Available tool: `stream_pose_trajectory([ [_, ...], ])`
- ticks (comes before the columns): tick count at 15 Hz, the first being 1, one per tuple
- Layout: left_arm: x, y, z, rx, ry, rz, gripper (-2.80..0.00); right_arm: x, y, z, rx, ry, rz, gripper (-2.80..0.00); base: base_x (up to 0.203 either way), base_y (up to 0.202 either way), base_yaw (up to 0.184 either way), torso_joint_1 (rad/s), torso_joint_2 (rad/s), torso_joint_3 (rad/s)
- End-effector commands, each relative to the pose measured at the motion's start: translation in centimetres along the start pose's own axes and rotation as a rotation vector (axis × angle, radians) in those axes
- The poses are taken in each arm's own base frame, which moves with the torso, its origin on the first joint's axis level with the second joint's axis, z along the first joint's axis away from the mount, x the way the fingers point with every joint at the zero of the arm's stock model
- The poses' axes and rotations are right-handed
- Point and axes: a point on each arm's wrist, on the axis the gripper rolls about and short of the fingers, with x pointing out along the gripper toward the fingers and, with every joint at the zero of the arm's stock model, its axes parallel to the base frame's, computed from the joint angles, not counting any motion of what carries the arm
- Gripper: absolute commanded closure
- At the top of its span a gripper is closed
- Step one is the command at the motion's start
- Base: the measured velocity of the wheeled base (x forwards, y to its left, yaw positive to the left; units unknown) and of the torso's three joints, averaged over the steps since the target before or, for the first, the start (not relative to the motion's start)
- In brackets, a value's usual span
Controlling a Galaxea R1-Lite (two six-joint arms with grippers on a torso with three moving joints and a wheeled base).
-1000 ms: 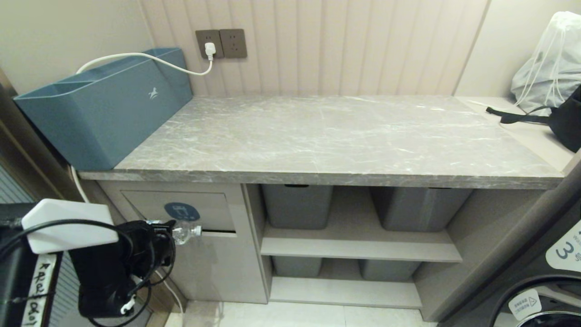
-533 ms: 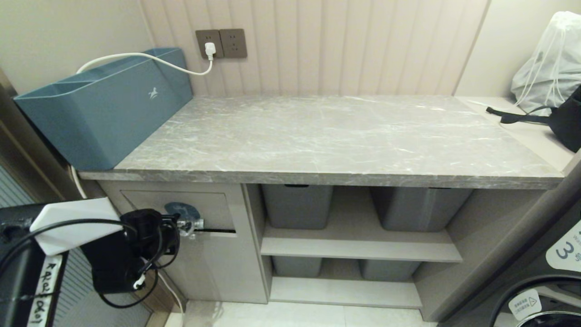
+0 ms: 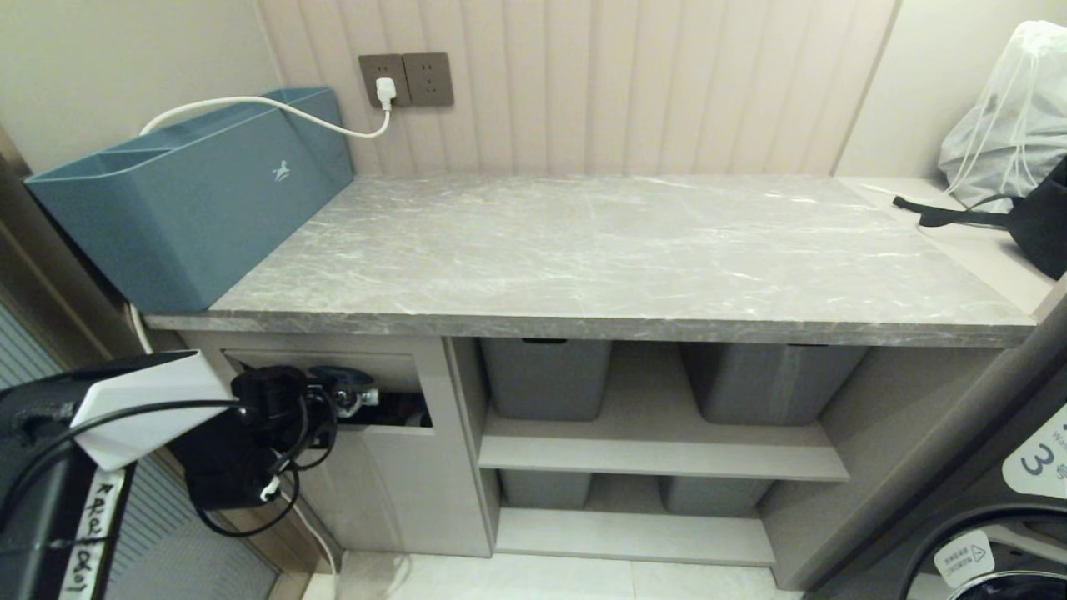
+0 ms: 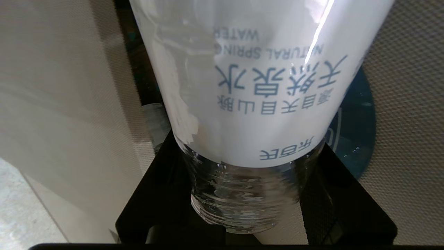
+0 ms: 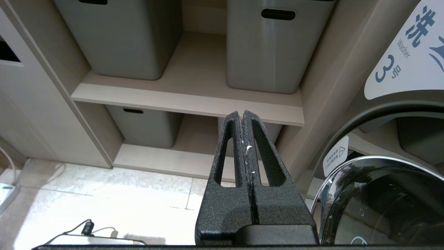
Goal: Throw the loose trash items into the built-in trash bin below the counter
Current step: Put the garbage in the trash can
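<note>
Bottle point(image 4: 263, 104) is sitting clamped in the left tool point(image 3: 333, 400), cap end poking into the dark opening of the built-in trash bin point(image 3: 392, 467), whose flap point(image 3: 367, 367) is tilting inward under the bench point(image 3: 600, 250). Through the left wrist view, black fingers point(image 4: 156, 201) are gripping the clear ribbed upper part on both sides, beside the round blue sticker point(image 4: 357, 132). Low near the washer point(image 5: 399, 173), the right tool point(image 5: 242, 118) is hanging idle with fingers pressed together, facing grey tubs point(image 5: 274, 45) on the shelf point(image 5: 187, 93).
</note>
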Motion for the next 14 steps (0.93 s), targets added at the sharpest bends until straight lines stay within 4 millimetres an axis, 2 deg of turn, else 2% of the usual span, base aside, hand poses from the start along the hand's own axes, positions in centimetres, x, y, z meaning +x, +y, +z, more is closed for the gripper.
stream_pose_trajectory([
  [1,0.2,0.0,0.0,-0.008,-0.002,-0.009,-0.95,0.0,0.0,0.0,-0.001,0.0,0.001,0.0,0.0,0.0,0.0,0.0,0.0,0.0],
  [2,0.3,0.1,0.0,-0.008,-0.002,-0.01,-2.8,0.0,0.0,0.0,0.0,0.0,0.001,0.0,0.0,0.0,0.0,0.0,0.0,0.0],
  [6,0.7,0.3,-0.1,-0.006,0.0,0.006,-2.8,0.0,0.0,0.0,0.002,0.0,0.001,0.0,0.0,0.0,0.0,0.0,0.0,0.0],
  [14,2.0,-1.2,0.0,-0.018,0.004,0.009,-2.8,0.0,0.0,0.0,0.002,0.0,0.002,0.0,0.0,0.0,0.0,0.0,0.0,0.0],
])
